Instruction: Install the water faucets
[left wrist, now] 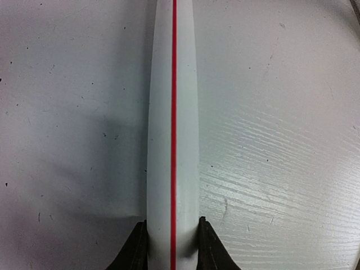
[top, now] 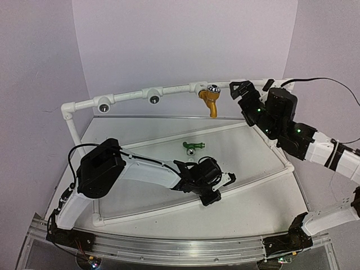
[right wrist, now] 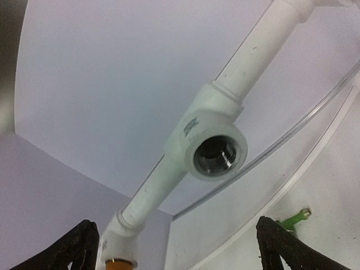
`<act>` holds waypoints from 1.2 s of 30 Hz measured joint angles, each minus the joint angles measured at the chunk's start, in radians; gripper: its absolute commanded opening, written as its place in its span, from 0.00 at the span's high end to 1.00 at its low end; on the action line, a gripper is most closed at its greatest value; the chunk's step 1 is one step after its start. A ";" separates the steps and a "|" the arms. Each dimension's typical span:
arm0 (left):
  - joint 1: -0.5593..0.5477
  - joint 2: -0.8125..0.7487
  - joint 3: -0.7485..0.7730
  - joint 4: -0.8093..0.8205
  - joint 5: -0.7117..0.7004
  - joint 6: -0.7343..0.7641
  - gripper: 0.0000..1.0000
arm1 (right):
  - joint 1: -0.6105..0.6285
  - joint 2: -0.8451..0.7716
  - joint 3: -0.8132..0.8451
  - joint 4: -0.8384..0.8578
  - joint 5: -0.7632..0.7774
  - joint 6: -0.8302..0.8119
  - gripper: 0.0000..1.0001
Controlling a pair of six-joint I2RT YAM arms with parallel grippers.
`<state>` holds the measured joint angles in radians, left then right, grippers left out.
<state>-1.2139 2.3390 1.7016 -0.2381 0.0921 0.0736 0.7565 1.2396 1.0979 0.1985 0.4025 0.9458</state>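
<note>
Two grippers: left gripper clamps red-striped pipe, right gripper gapes empty.

Rear pipe frame carrying mounted faucet, loose faucet on table before it

A white pipe frame carrying 3 open round sockets stands along the tabletop's far edge.

Green faucet is half hidden by the right end effector; mustard-yellow faucet is cropped below, likewise the left end effector clamped on the white pipe.
</note>
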 measured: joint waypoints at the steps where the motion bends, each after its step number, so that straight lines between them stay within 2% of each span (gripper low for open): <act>1: 0.000 0.000 0.000 0.000 0.000 -0.001 0.98 | 0.001 -0.009 0.001 -0.024 -0.023 -0.037 0.02; 7: 0.032 -0.003 -0.015 0.016 0.035 -0.009 0.99 | 0.002 -0.096 0.030 -0.302 -0.186 -0.356 0.02; 14: 0.117 -0.057 -0.126 0.086 0.124 0.030 0.96 | 0.002 -0.112 0.008 -0.541 -0.178 -0.554 0.02; 17: 0.161 -0.090 -0.177 0.092 0.142 0.059 0.83 | 0.002 -0.112 -0.029 -0.595 -0.151 -0.595 0.02; 20: 0.197 -0.137 -0.243 0.096 0.148 0.065 0.57 | 0.002 -0.097 -0.064 -0.619 -0.128 -0.612 0.02; 22: 0.221 -0.191 -0.302 0.070 0.126 0.012 0.41 | 0.002 -0.070 -0.088 -0.618 -0.121 -0.612 0.02; 24: 0.248 -0.257 -0.359 0.015 0.103 -0.053 0.32 | 0.001 -0.021 -0.111 -0.612 -0.114 -0.611 0.02; 26: 0.271 -0.324 -0.404 -0.028 0.090 -0.113 0.27 | 0.001 0.053 -0.118 -0.606 -0.114 -0.612 0.02; 30: 0.287 -0.480 -0.446 -0.076 0.087 -0.222 0.24 | -0.001 0.240 -0.087 -0.556 -0.151 -0.616 0.02; 36: 0.273 -0.677 -0.469 -0.063 0.108 -0.331 0.21 | -0.003 0.651 0.208 -0.495 -0.214 -0.561 0.02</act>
<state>-0.9411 1.6621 1.2328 -0.3009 0.2005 -0.2574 0.7536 1.8903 1.3060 -0.2962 0.1882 0.3845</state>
